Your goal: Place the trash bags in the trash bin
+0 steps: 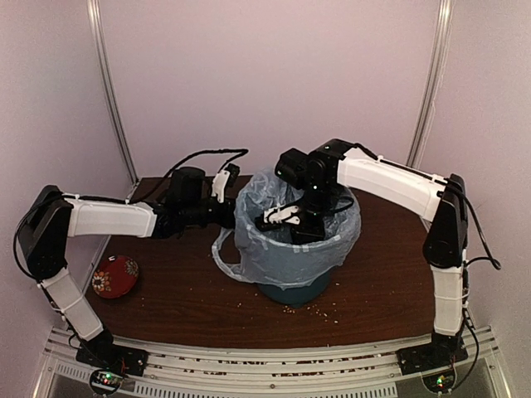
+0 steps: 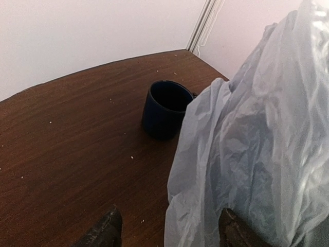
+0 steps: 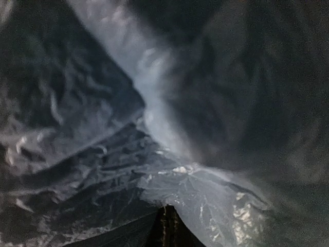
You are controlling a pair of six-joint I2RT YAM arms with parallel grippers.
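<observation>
The teal-blue trash bin stands mid-table with the pale blue-grey trash bag draped over its rim and hanging down inside. A loop of the bag droops at the bin's left side. My right gripper reaches down into the bin. In the right wrist view it is shut, its tips pressed against crinkled bag. My left gripper is at the bin's left rim. It stands open, and the bag's hanging edge lies between its fingers.
A small dark blue mug stands on the brown table behind the bin, near the back corner. A red patterned bowl sits at the table's left edge. Crumbs lie scattered in front of the bin.
</observation>
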